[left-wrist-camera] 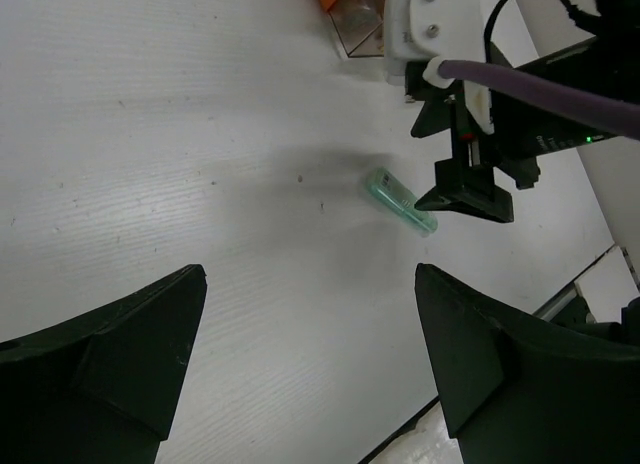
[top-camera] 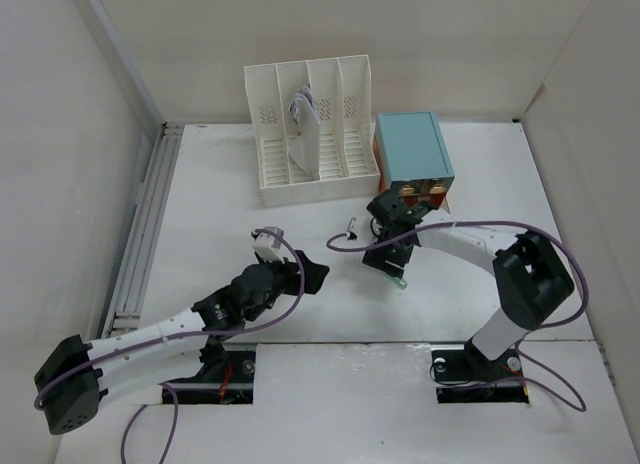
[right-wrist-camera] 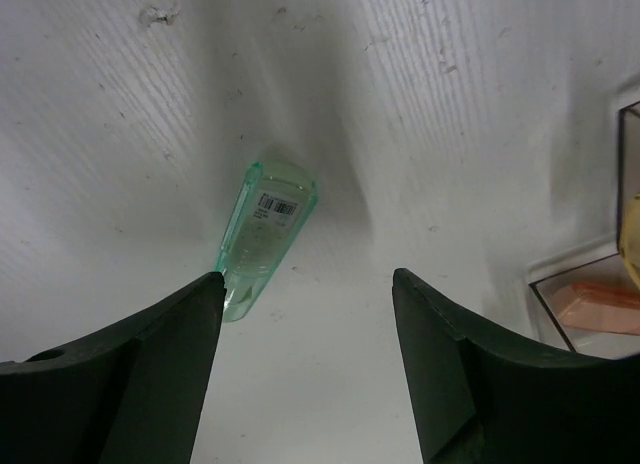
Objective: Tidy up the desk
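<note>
White desk (top-camera: 220, 184) across the whole view, grey rails (top-camera: 145, 224) along its left edge. At the far side, white slotted file rack (top-camera: 270, 179) with papers (top-camera: 305, 134) upright in one slot; teal-topped drawer box (top-camera: 412, 154) just beside it on the right. Near the middle, translucent green tube (right-wrist-camera: 262, 234) flat on the desk. Right gripper (right-wrist-camera: 305, 284) low over it, fingers apart, gripping nothing; one tube end just by a fingertip, contact unclear. Left gripper (left-wrist-camera: 310, 279) nearby, fingers spread wide, empty.
</note>
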Controlling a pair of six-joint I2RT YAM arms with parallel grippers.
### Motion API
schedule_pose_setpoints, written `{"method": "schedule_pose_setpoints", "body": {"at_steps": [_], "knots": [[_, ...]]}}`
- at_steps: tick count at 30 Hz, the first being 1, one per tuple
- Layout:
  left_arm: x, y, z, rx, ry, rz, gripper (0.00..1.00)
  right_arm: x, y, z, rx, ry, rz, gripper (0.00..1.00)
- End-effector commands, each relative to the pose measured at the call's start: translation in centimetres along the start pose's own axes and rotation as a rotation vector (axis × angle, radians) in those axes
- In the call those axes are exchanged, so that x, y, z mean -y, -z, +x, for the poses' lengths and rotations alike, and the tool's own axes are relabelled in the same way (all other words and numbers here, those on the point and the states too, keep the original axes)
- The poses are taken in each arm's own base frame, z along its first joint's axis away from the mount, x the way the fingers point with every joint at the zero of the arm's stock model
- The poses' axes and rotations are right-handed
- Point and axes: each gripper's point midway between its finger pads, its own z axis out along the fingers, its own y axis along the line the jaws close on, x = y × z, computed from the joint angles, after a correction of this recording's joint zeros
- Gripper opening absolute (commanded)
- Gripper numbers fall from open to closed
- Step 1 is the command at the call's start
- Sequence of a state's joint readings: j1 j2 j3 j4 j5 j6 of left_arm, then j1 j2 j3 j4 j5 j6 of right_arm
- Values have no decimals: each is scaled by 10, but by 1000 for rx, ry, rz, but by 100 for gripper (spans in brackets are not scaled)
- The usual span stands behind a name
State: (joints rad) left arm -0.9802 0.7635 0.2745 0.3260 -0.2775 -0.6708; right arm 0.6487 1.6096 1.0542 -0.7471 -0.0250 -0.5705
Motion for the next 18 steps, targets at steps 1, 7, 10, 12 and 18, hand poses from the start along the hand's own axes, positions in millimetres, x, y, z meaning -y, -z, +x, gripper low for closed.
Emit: {"method": "schedule_pose_setpoints", "body": {"at_steps": [1,7,10,12,18], "knots": [[8,2,-10,45,27,32,83,8,5,-7,-21,-32,42,73],[7,6,-14,65,25,38,83,-5,-7,-11,-39,-78,-45,75],[6,9,-15,64,15,36,83,-9,-12,-13,-46,-96,-80,75],[6,10,-15,65,16,37,83,-14,-16,-15,-54,-111,-111,75],[9,16,-21,83,24,54,83,-18,-27,-17,-65,-143,-139,68]]}}
